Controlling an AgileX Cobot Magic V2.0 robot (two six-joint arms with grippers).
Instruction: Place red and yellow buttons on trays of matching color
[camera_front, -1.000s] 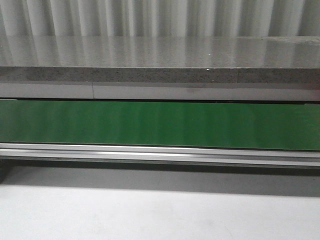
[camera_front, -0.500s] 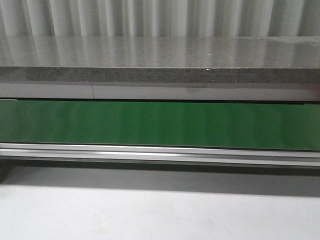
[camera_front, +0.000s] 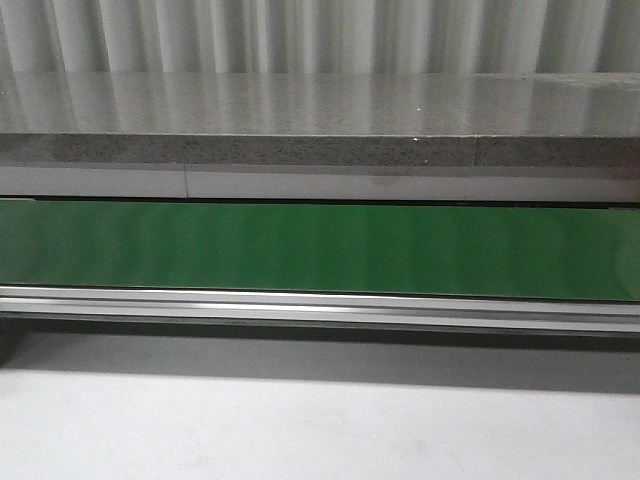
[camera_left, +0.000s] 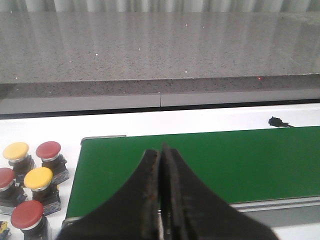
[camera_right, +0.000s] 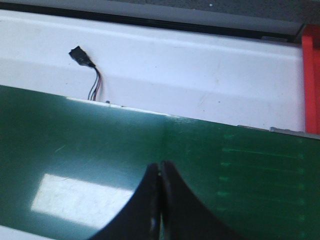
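Note:
In the left wrist view, several push buttons stand on the white table beside the green belt's end: a yellow button (camera_left: 16, 150), a red button (camera_left: 48, 149), another yellow button (camera_left: 38, 178) and a red button (camera_left: 27, 214) nearest the camera. My left gripper (camera_left: 160, 149) is shut with nothing in it, above the green belt (camera_left: 225, 165) and apart from the buttons. My right gripper (camera_right: 159, 166) is shut and empty over the same belt. A red tray (camera_right: 312, 80) shows only as an edge in the right wrist view. The yellow tray is out of view.
The front view shows the green conveyor belt (camera_front: 320, 248) with its metal rail (camera_front: 320, 308) in front and a grey stone ledge (camera_front: 320, 115) behind. A black connector with wires (camera_right: 82, 56) lies on the white table beside the belt.

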